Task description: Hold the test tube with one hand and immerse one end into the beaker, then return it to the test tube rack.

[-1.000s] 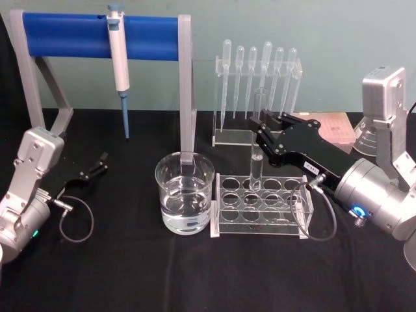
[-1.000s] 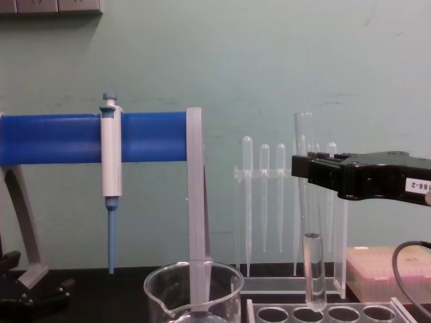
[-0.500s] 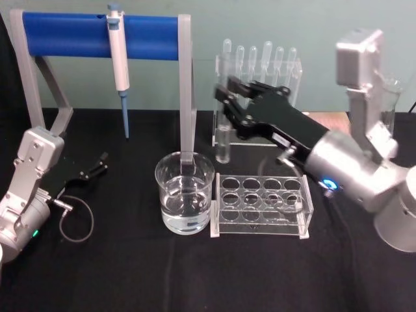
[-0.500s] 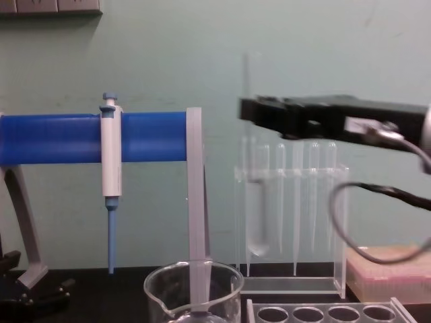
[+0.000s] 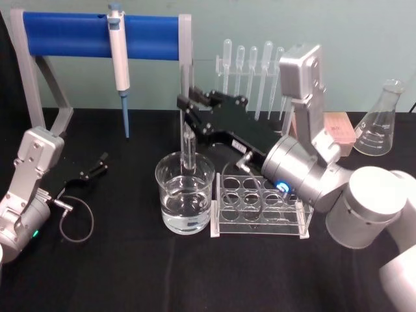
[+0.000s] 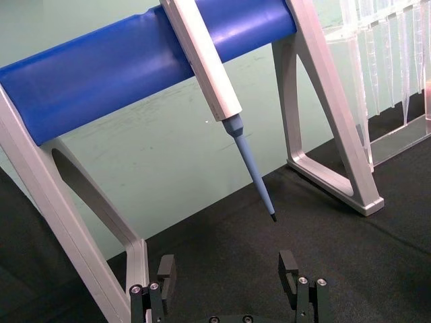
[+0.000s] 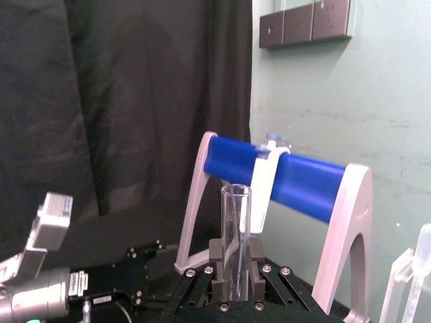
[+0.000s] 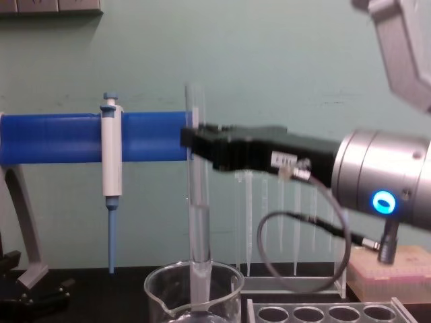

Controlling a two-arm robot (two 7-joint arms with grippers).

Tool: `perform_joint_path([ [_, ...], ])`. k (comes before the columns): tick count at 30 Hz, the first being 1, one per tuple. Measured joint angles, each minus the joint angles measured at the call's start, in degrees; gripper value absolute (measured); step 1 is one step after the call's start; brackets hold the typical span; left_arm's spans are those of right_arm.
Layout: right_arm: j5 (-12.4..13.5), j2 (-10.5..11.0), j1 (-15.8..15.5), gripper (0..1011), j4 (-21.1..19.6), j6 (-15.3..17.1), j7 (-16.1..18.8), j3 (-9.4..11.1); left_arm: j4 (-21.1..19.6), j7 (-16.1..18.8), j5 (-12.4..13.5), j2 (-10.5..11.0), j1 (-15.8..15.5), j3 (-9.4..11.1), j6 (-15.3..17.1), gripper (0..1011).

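Observation:
My right gripper [image 5: 188, 112] is shut on the test tube [image 5: 187, 140], a clear glass tube held upright over the beaker [image 5: 185, 192]. In the chest view the test tube [image 8: 197, 222] runs down from the right gripper [image 8: 196, 142] and its rounded end sits inside the rim of the beaker [image 8: 161, 288]; I cannot tell if it touches the water. The right wrist view shows the test tube [image 7: 236, 235] clamped between the pads. My left gripper [image 5: 99, 164] rests parked at the left of the table, and the left gripper [image 6: 229, 276] stands open with nothing in it.
A clear tube rack [image 5: 260, 201] stands just right of the beaker. Behind are a pipette stand [image 5: 257, 71] and a blue-bar frame [image 5: 71, 36] holding a white-and-blue pipettor [image 5: 117, 52]. A conical flask [image 5: 380, 127] and a pink box [image 5: 338, 133] are at the back right.
The right gripper has carried the test tube up out of the rack, leftward, and down so its lower end is now in the beaker's mouth. The left arm has not moved.

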Motion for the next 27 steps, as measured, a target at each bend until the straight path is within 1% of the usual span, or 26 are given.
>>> perform_joint_path([
  [7,-0.89,-1.27,-1.76,222,4.71,-4.09,1.25,-0.64,0.0,0.0,0.0,0.0,0.0,0.0,0.0,1000],
  [10,-1.15,-1.59,-2.53,222,6.12,-5.21,1.6,-0.67,0.0,0.0,0.0,0.0,0.0,0.0,0.0,1000],
  [19,-1.93,-2.18,-4.25,222,8.31,-6.8,2.07,-0.35,0.0,0.0,0.0,0.0,0.0,0.0,0.0,1000],
  [27,-2.51,-2.65,-4.48,222,9.01,-7.0,2.49,-0.23,0.0,0.0,0.0,0.0,0.0,0.0,0.0,1000],
])
